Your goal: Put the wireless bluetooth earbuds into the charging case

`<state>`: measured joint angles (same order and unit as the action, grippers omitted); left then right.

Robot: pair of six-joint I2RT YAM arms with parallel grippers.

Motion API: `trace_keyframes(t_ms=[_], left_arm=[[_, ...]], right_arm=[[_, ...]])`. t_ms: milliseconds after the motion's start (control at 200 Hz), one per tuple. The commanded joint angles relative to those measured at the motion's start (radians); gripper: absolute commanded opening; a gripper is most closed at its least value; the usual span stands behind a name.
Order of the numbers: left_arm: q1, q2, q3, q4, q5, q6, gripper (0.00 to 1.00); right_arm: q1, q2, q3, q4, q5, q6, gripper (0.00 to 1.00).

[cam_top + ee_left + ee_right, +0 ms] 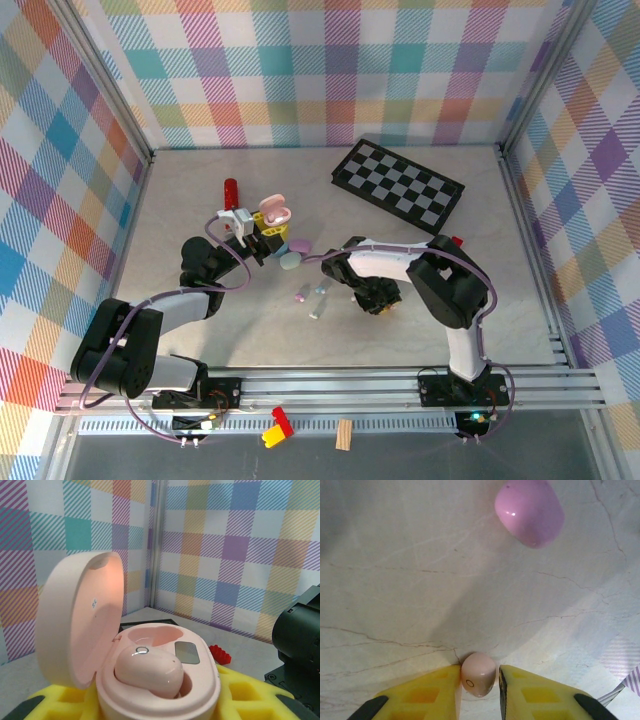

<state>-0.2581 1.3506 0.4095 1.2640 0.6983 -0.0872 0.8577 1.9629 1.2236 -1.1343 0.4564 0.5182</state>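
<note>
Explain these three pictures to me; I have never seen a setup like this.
Two robot arms are bolted to a table, each ending in a two-finger gripper. The overhead picture looks down on both; the other two come from cameras on the wrists. The left gripper holds an open pink charging case with one earbud already seated. The right gripper pinches a second pink earbud between its yellow fingers, down at the table. Nearby lie more pastel earbuds, a checkerboard and a red piece.
</note>
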Motion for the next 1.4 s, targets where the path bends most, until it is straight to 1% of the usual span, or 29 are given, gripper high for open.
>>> trace_keyframes(t_ms=[0, 120, 220, 415, 540, 690, 815, 990, 1140, 1250, 1395], left_arm=[[0.014, -0.028, -0.008, 0.053, 0.027, -0.008, 0.37], [0.014, -0.026, -0.008, 0.053, 0.033, -0.004, 0.36], [0.013, -0.025, 0.002, 0.025, 0.049, 0.006, 0.36], [0.011, -0.028, 0.024, -0.031, 0.077, 0.03, 0.36], [-0.005, -0.019, 0.044, -0.06, 0.107, 0.047, 0.36], [-0.046, -0.014, 0.071, -0.129, 0.12, 0.092, 0.36], [-0.089, -0.013, 0.105, -0.206, 0.123, 0.141, 0.36], [-0.156, -0.016, 0.148, -0.332, 0.12, 0.222, 0.36], [-0.22, 0.007, 0.174, -0.361, 0.132, 0.236, 0.36], [-0.275, 0.033, 0.198, -0.373, 0.144, 0.243, 0.36], [-0.314, 0.057, 0.217, -0.382, 0.144, 0.256, 0.36]], right_arm=[[-0.004, 0.021, -0.019, -0.003, 0.028, 0.006, 0.23], [-0.003, 0.004, -0.022, 0.003, 0.032, -0.001, 0.21], [-0.004, -0.061, -0.039, 0.04, 0.012, -0.018, 0.21], [-0.005, -0.267, -0.07, 0.119, -0.125, -0.036, 0.2], [-0.018, -0.384, -0.05, 0.128, -0.2, -0.037, 0.22], [-0.048, -0.497, 0.015, 0.134, -0.315, -0.05, 0.22], [-0.096, -0.573, 0.066, 0.169, -0.456, -0.048, 0.22], [-0.16, -0.634, 0.136, 0.216, -0.639, -0.051, 0.23], [-0.207, -0.67, 0.164, 0.272, -0.786, -0.044, 0.23], [-0.226, -0.67, 0.188, 0.283, -0.849, -0.046, 0.23], [-0.242, -0.677, 0.182, 0.318, -0.912, -0.037, 0.24]])
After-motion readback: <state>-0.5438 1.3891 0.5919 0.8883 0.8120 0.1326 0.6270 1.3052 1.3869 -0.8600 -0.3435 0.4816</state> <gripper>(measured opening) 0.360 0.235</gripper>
